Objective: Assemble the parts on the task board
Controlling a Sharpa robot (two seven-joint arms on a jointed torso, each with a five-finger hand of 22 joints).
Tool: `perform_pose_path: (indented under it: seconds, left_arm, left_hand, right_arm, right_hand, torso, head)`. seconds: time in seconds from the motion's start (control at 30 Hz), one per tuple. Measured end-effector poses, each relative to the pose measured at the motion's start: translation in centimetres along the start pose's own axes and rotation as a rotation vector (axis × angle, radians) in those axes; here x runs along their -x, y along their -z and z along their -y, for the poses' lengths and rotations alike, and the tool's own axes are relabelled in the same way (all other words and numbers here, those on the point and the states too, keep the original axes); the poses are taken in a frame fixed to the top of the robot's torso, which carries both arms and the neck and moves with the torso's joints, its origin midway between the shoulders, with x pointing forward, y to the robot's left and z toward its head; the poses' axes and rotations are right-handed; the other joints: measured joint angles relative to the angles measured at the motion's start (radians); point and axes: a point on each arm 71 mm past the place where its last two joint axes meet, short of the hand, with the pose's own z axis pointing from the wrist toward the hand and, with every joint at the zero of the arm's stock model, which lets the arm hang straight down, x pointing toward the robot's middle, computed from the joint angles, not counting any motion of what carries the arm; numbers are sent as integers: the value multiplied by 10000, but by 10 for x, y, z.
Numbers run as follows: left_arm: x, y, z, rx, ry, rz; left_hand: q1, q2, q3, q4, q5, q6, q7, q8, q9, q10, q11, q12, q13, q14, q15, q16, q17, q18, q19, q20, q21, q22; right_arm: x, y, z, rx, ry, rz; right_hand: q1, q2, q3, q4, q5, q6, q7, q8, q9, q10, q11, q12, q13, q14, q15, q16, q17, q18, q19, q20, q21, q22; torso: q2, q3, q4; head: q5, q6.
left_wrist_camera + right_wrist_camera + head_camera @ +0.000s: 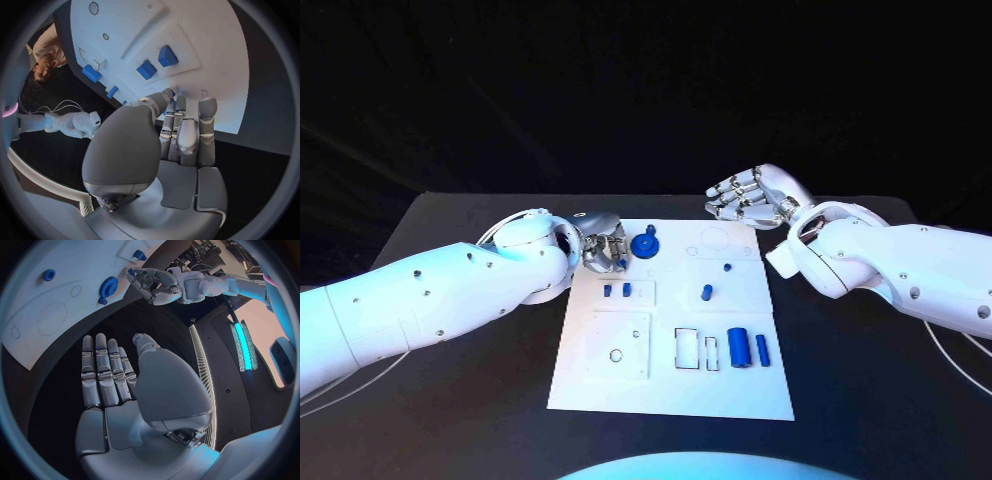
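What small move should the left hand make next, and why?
Probably open its fingers: the left hand sits at the task board's far left edge beside the gear and seems to hold a small blue piece. The right hand hovers open off the board.

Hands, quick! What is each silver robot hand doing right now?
Left hand: at the blue gear-shaped part on the white task board; seems to hold a small blue piece.
Right hand: open, holding nothing.

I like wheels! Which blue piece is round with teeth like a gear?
The gear, at the board's far edge by the left hand. The other blue pieces are plain blocks and pegs.
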Motion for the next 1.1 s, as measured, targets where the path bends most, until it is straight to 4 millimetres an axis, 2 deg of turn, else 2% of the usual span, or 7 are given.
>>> perform_pose_path:
  seconds: [0.67, 0.8, 1.1]
  left_arm:
    - [-3, 1, 1, 10, -56, -303]
    - [-3, 1, 1, 38, -61, -313]
    - [-3, 1, -1, 128, -78, -328]
  left_hand:
    - [-13, -13, 0, 0, 0, 15, 4, -1, -1, 47, 24, -74, 0, 0, 0, 0, -24, -1, 0, 0, 0, -3]
    - [-103, -103, -13, 12, 0, 75, 2, -121, -36, 72, -1, -179, 1, 0, 0, 0, -28, 0, 0, 0, 0, -55]
    - [-147, -147, -33, 33, 0, 15, 65, -284, -118, 39, 32, -363, -10, -36, 36, -38, -151, 0, -42, 42, 0, -143]
  right_arm:
    - [0, 0, 0, 1, 0, 1]
    - [0, 0, 0, 0, 0, 1]
    - [0, 0, 0, -1, 2, 3]
  right_hand:
    - [0, 0, 12, -12, 0, 0, 0, 0, 0, 0, 0, 2, 0, 0, 0, 0, 1, -1, 0, 0, 0, 0]
    - [0, 0, 12, -12, 0, 0, 0, 0, 0, 0, 0, 2, 0, 0, 0, 0, 1, 0, 0, 0, 0, 0]
    - [0, 0, 11, -12, 0, 0, 0, 0, 0, 0, 0, 2, 0, 0, 0, 0, 1, -1, 0, 0, 0, 0]
  torso:
    - [-6, -6, 8]
    - [-5, -6, 9]
    - [-4, -2, 6]
  head:
    - [-8, -29]
    - [-22, -35]
    - [-12, -40]
